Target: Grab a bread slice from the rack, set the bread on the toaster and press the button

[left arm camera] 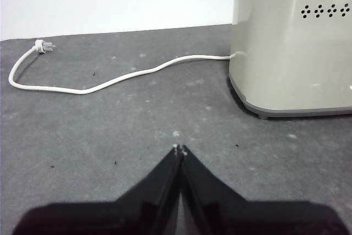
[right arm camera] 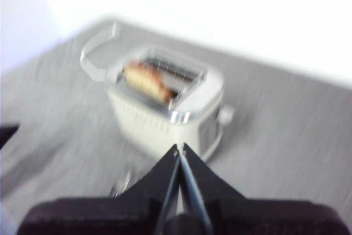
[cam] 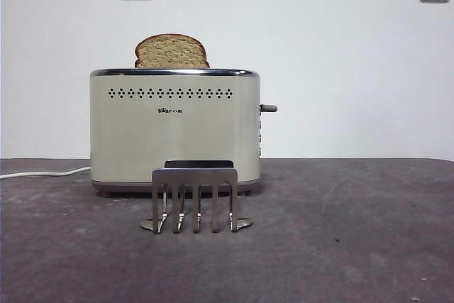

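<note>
Bread slice (cam: 171, 52) stands in the toaster (cam: 174, 133) at frame centre, behind the empty rack (cam: 195, 196); left gripper (left arm camera: 180, 149) and right gripper (right arm camera: 179, 148) both closed, holding nothing.

Both grippers are showing plain matte black. The left gripper (left arm camera: 180, 149) is tapering into two wedge-shaped jaws with tiny pale tips. The right gripper (right arm camera: 180, 148) is looking identical, though blurred.
</note>
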